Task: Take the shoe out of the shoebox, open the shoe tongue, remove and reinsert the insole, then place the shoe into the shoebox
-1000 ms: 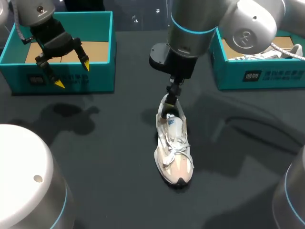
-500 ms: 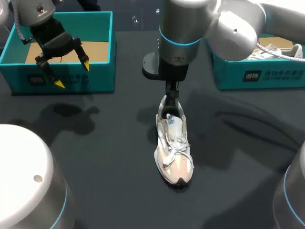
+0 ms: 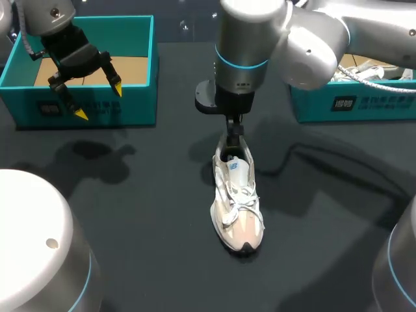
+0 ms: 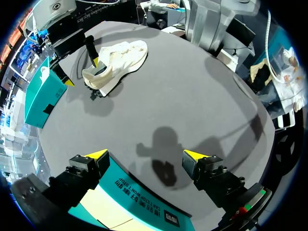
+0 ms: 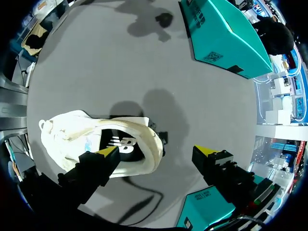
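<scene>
The right gripper (image 5: 158,151) stands open astride the heel of the cream sneaker (image 3: 237,195). One yellow-tipped finger (image 5: 107,153) is over the dark insole (image 5: 126,143) inside the shoe's opening, and the other is outside, behind the heel. The sneaker rests on its sole in the middle of the dark table (image 3: 130,227), outside both boxes, toe toward the robot. The left gripper (image 3: 99,101), fingers spread and holding nothing, hangs over the front wall of the left teal shoebox (image 3: 133,107), well apart from the sneaker; a second teal shoebox (image 3: 351,104) sits at the far right.
</scene>
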Controlling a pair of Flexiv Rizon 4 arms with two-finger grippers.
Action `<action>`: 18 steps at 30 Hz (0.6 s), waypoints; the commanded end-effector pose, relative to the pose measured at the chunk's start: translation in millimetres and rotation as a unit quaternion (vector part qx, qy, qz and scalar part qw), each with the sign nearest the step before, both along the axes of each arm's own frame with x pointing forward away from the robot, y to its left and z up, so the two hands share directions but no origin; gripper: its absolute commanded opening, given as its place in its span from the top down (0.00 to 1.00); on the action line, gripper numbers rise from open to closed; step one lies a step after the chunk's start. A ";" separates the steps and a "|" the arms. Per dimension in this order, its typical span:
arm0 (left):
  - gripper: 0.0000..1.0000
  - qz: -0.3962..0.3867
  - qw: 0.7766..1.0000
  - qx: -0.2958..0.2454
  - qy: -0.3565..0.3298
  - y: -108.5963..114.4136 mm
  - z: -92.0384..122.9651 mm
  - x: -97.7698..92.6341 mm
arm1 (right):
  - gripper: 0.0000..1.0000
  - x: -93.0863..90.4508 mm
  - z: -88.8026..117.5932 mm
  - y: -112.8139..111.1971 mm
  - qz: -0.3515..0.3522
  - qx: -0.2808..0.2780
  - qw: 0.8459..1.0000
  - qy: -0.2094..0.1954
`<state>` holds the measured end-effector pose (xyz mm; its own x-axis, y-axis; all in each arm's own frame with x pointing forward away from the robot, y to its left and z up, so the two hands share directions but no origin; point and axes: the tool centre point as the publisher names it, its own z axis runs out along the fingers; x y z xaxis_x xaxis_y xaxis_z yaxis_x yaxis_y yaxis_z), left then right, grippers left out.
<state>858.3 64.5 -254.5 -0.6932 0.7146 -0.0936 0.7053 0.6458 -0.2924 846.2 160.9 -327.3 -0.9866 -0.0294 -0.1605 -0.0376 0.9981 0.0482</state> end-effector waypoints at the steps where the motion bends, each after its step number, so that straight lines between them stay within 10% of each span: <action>1: 0.00 0.000 1.000 0.001 -0.001 0.3 0.0 -0.8 | 0.00 7.1 -13.3 1.4 0.002 0.002 1.000 0.007; 18: 0.00 0.000 1.000 0.001 -0.001 0.3 0.0 -0.8 | 0.26 14.0 -51.5 -3.7 0.000 0.013 0.999 0.040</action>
